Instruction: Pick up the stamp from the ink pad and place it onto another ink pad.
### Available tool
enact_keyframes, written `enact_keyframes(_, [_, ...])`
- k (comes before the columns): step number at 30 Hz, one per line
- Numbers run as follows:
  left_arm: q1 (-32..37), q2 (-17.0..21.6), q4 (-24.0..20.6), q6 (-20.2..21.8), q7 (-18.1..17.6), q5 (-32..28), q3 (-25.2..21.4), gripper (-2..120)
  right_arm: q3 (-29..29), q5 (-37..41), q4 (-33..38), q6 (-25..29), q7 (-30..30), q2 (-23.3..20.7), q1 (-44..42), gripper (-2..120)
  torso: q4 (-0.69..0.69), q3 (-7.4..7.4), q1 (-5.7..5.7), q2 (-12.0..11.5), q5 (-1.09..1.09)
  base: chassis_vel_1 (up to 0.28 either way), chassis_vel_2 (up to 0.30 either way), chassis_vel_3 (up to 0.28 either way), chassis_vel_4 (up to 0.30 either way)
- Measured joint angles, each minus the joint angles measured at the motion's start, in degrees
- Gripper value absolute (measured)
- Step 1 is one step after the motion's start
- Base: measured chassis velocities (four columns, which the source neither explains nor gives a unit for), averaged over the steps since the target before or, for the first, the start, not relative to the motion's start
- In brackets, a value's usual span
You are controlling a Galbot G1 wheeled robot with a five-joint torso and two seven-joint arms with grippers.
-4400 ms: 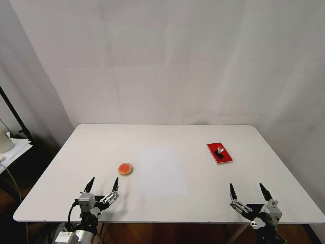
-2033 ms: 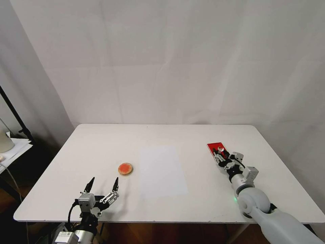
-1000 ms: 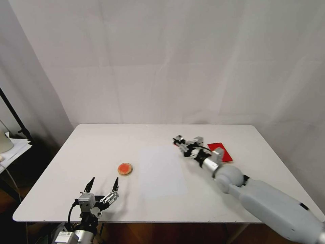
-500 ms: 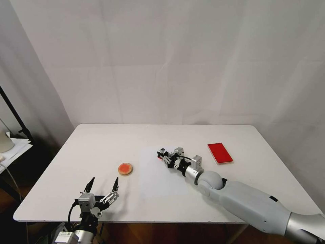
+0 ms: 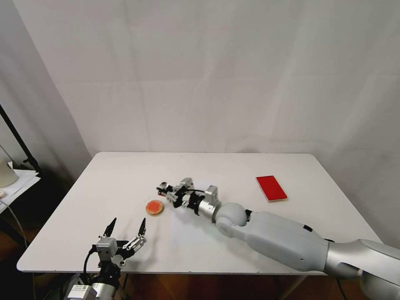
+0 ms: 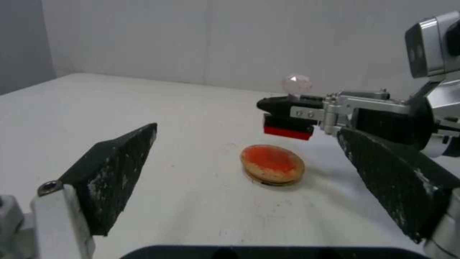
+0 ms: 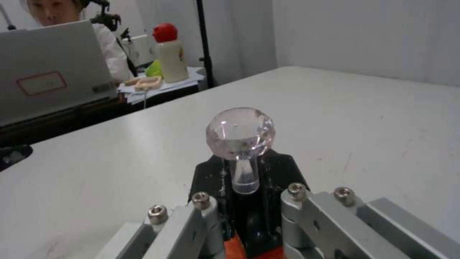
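Our right gripper (image 5: 163, 191) is clamped on the stamp (image 6: 289, 120), held just above the round pad (image 6: 272, 163); our left gripper (image 5: 126, 228) waits, fingers spread wide

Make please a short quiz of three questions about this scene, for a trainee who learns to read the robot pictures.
1. True or false: the stamp already rests on the round ink pad.
2. Which gripper holds the stamp? A) left gripper B) right gripper C) neither
3. Fill in: the red rectangular ink pad lies on the robot's ____ side of the table.

Key
1. False. It is held in the air, above the table and just beyond the round pad.
2. B. The right gripper is shut on the stamp's black base; the left gripper waits open near the table's front edge.
3. Right.
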Motion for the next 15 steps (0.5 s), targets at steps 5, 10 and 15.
enact_keyframes(5, [0.0,0.0,0.0,0.0,0.0,0.0,0.0,100,-1.1,0.0,-0.9,0.0,0.1,1.4,0.0,11,-0.02,0.0,0.0,0.0,0.01,0.0,0.0,0.0,0.0])
enact_keyframes(10, [0.0,0.0,0.0,0.0,0.0,0.0,0.0,100,-1.0,0.1,-1.7,0.2,0.2,2.2,-0.5,11,-0.01,0.0,0.0,0.0,0.02,0.0,0.0,0.0,0.0])
enact_keyframes(15, [0.0,0.0,0.0,0.0,0.0,0.0,0.0,100,-0.4,0.5,-1.8,0.3,0.5,2.0,-1.1,11,-0.02,0.0,0.0,0.0,0.02,0.0,0.0,0.0,0.0])
